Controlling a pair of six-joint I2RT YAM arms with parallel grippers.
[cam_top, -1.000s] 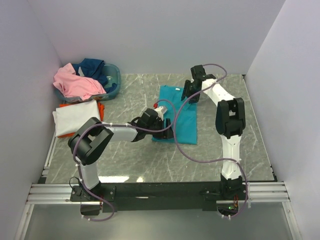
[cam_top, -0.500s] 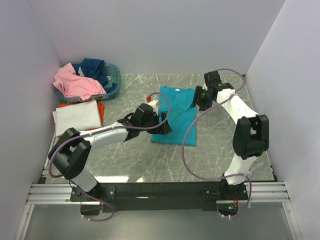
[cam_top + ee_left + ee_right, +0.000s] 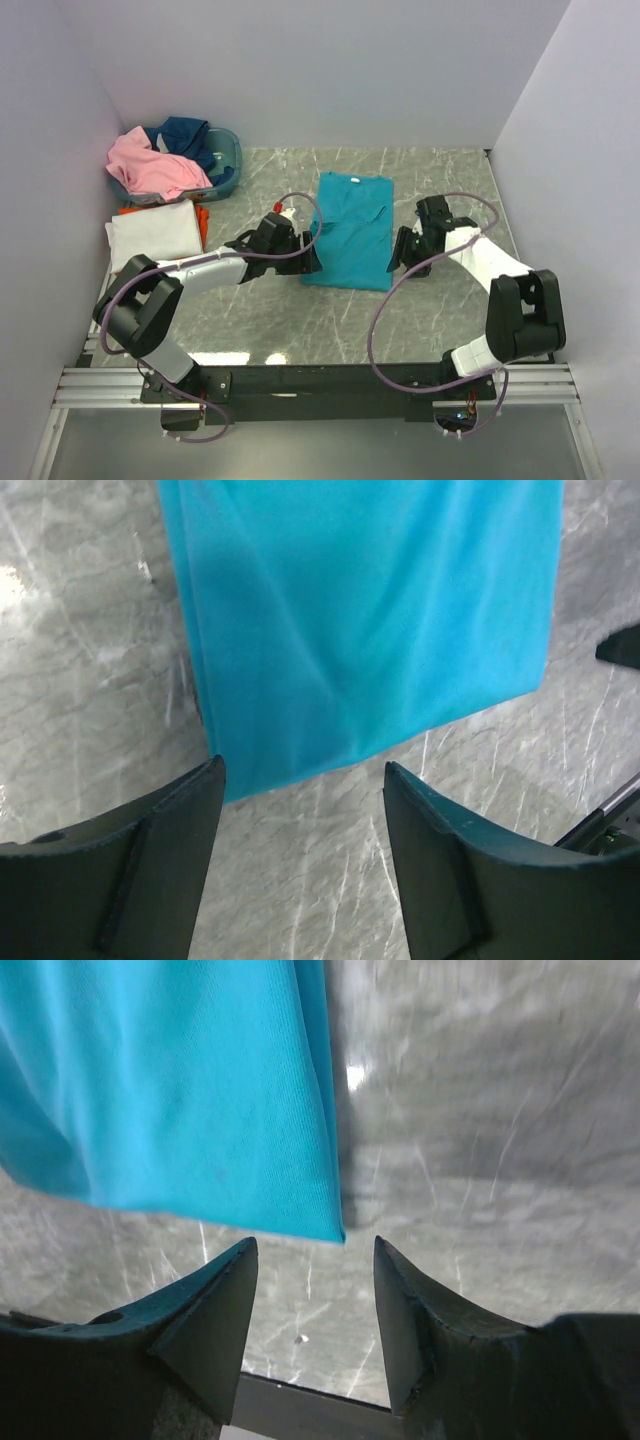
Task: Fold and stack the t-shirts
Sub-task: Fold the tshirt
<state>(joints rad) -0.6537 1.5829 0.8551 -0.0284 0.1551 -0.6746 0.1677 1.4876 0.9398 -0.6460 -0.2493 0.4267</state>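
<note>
The teal t-shirt [image 3: 350,230] lies folded into a long strip on the middle of the table, collar at the far end. My left gripper [image 3: 307,263] is open and empty just off its near left corner; the left wrist view shows the teal shirt [image 3: 370,620] ahead of the open gripper [image 3: 305,780]. My right gripper [image 3: 399,258] is open and empty by its near right corner; the right wrist view shows the shirt corner [image 3: 170,1090] just ahead of the gripper [image 3: 315,1250]. The white shirt [image 3: 152,232] lies folded on the orange shirt [image 3: 203,217]. The pink shirt [image 3: 155,165] and the navy shirt [image 3: 190,135] are piled in the basket.
The oval blue-grey basket [image 3: 228,160] stands at the far left corner. Walls close in the table on the left, back and right. Purple cables loop from both arms over the table. The black frame rail [image 3: 320,378] runs along the near edge.
My right gripper has swung from the shirt's far right edge down to its near right corner. My left gripper has drawn back to the left off the shirt. The teal shirt now lies flat.
</note>
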